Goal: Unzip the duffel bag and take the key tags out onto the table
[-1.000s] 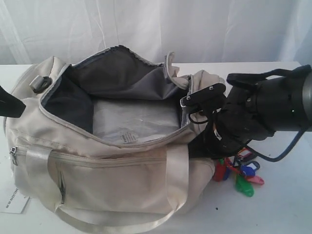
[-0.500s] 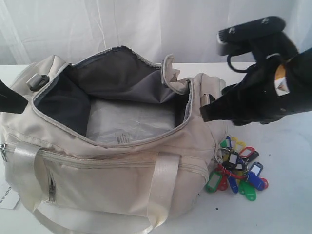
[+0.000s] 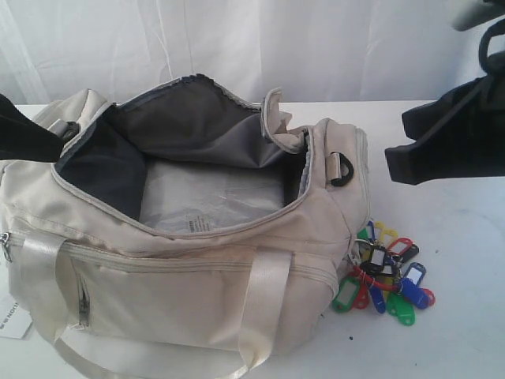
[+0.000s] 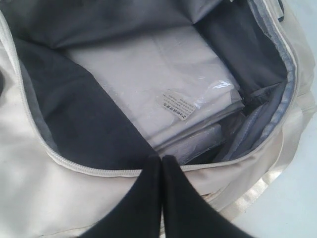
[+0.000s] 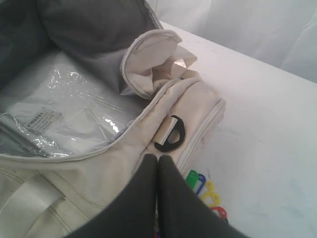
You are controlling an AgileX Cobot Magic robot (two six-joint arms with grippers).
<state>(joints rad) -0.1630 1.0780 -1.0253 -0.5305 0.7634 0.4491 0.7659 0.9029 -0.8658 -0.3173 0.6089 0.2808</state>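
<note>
The cream duffel bag (image 3: 189,276) lies unzipped on the white table (image 3: 458,316), its grey lining gaping. The bunch of coloured key tags (image 3: 384,274) rests on the table against the bag's right end; part of the key tags (image 5: 204,186) peeks out beside the right fingers. My right gripper (image 3: 392,166) hangs shut and empty, up and to the right of the bag's end. In the wrist view this right gripper (image 5: 157,157) is above the duffel bag (image 5: 99,183). My left gripper (image 4: 161,157) is shut over the bag's rim (image 4: 89,168), and this left gripper (image 3: 54,147) holds nothing.
A clear-wrapped flat white package (image 3: 213,197) with a printed label (image 4: 177,107) fills the bag's bottom. A black D-ring (image 3: 342,167) sits on the bag's right end. A white paper label (image 3: 9,317) lies at the bag's left corner. A white curtain hangs behind.
My right gripper has risen from the key tags and drawn back up and right, leaving them on the table. The bag shifted slightly left a second ago and has stayed put since.
</note>
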